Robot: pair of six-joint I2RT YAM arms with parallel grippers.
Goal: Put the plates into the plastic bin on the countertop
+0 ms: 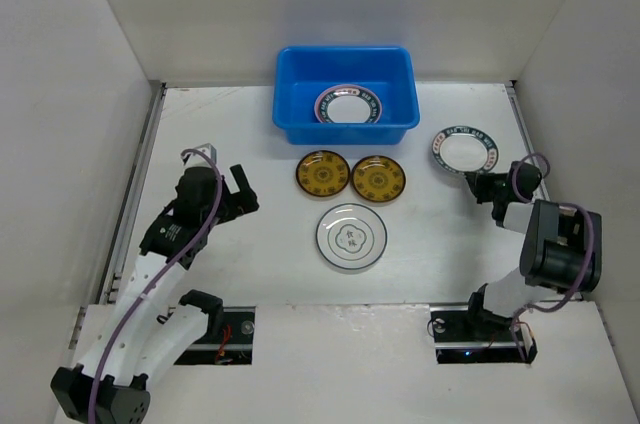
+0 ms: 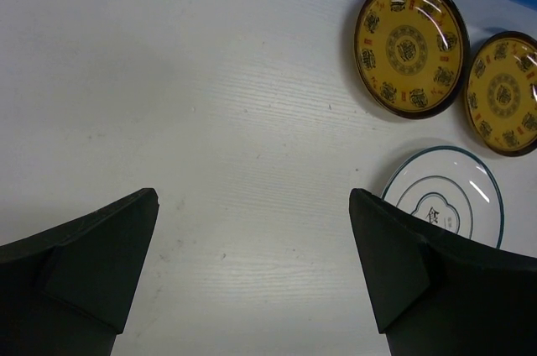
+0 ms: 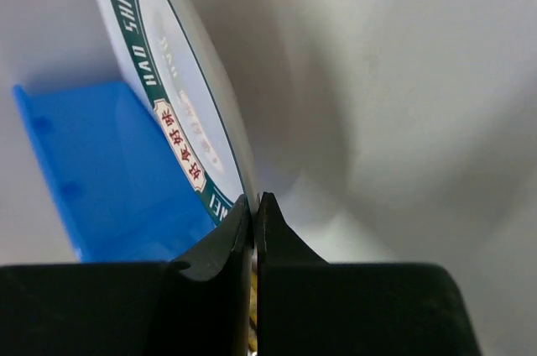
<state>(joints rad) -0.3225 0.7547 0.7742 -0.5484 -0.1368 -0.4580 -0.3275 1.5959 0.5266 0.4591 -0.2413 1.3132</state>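
Observation:
The blue bin [image 1: 345, 122] stands at the back centre with one green-rimmed plate [image 1: 349, 105] inside. Two amber patterned plates [image 1: 322, 174] [image 1: 379, 177] lie in front of it, and the white plate with a centre mark [image 1: 351, 237] lies nearer. They also show in the left wrist view [image 2: 409, 45] [image 2: 507, 92] [image 2: 457, 196]. My right gripper [image 1: 477, 182] is shut on the rim of the second green-rimmed plate [image 1: 465, 150], seen edge-on in the right wrist view [image 3: 180, 112]. My left gripper [image 1: 240, 194] is open and empty, left of the plates. The pink and light blue plates are out of view.
White walls enclose the countertop [image 1: 250, 134] on the left, back and right. The bin shows behind the held plate in the right wrist view [image 3: 109, 180]. Bare countertop lies under the left gripper's fingers [image 2: 101, 264].

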